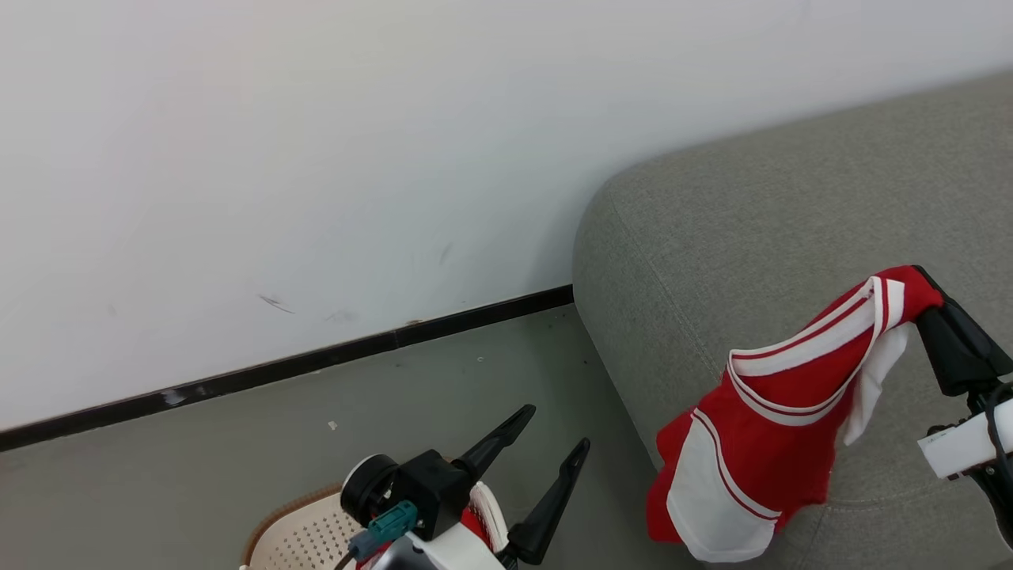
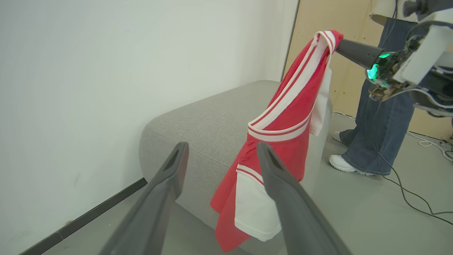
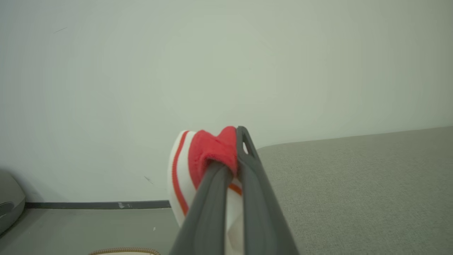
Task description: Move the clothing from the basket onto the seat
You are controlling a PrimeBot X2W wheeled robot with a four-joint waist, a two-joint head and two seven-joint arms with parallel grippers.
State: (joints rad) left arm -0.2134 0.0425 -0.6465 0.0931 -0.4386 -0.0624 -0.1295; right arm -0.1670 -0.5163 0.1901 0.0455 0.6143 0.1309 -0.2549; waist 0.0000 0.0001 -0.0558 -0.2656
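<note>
A red garment (image 1: 775, 412) with white bands and thin stripes hangs from my right gripper (image 1: 918, 291), which is shut on its top edge. The cloth dangles over the near corner of the grey seat (image 1: 752, 214), its white-panelled hem drooping past the seat's edge. The right wrist view shows red fabric (image 3: 208, 148) pinched between the shut fingers of the right gripper (image 3: 231, 152). My left gripper (image 1: 554, 431) stands open and holds nothing, above the cream basket (image 1: 293, 538); a bit of red cloth (image 1: 473, 524) shows behind it. In the left wrist view the left gripper (image 2: 223, 148) points at the hanging garment (image 2: 283, 141).
A white wall with a dark skirting strip (image 1: 316, 360) runs behind the grey floor (image 1: 443, 372). A person in blue jeans and white shoes (image 2: 378, 117) stands past the seat's far end, with cables (image 2: 414, 198) on the floor there.
</note>
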